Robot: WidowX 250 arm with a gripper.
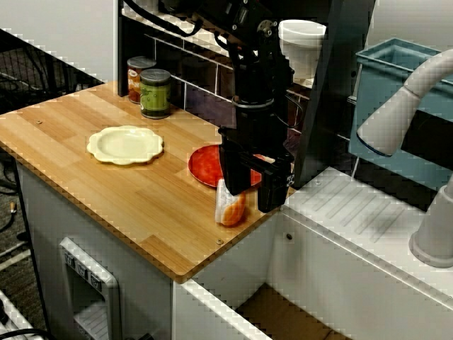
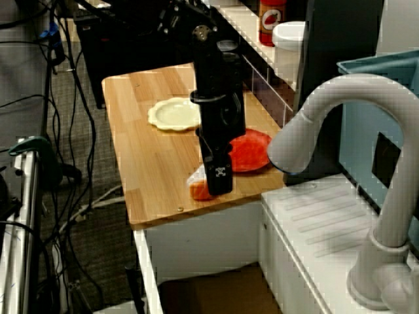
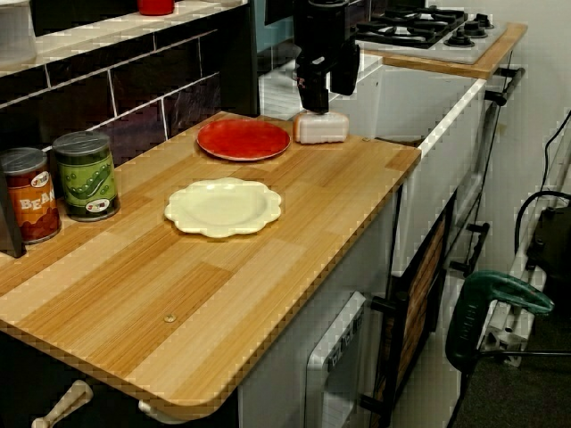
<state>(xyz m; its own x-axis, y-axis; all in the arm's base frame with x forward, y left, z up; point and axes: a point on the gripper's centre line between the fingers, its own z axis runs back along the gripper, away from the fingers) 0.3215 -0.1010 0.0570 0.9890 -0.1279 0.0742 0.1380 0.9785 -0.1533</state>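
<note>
A small white and orange food piece (image 1: 231, 207) (image 2: 198, 186) (image 3: 321, 127) lies on the wooden counter (image 1: 106, 191), close to its sink-side edge. The red plate (image 1: 204, 166) (image 2: 253, 152) (image 3: 244, 140) sits right beside it. My black gripper (image 1: 255, 198) (image 3: 326, 100) points straight down just over the piece. It is open, and red plate shows through the gap between its jaws. In the view from the sink side one finger (image 2: 218, 175) covers part of the piece. Whether a fingertip touches the piece I cannot tell.
A cream scalloped plate (image 1: 125, 144) (image 3: 223, 207) lies mid-counter. A green can (image 1: 155, 93) (image 3: 86, 176) and a red bean can (image 1: 137, 78) stand by the tiled back wall. Beyond the counter edge are a white sink top (image 1: 368, 227) with a grey faucet (image 2: 327, 124).
</note>
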